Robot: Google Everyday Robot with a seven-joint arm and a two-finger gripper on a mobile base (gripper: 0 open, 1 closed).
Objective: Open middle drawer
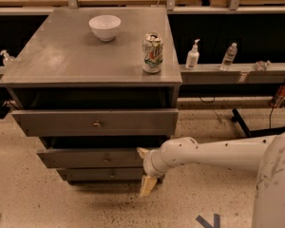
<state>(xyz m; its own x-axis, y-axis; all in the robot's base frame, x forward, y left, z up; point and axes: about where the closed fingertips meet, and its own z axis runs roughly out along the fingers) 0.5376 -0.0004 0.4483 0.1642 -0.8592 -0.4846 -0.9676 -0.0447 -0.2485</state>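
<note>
Gripper (144,170) at the right end of the middle drawer (85,158).

We find the middle drawer second of three in the grey cabinet (47,65), below the top drawer (61,123), whose front juts toward the near side, and above the lowest drawer (85,175). The gripper sits at the right end of the middle drawer front, well right of the centre knob (106,159). Its fingers (147,185) are spread one above the other and released, clamping nothing. The upper fingertip lies near the drawer's top right corner.
</note>
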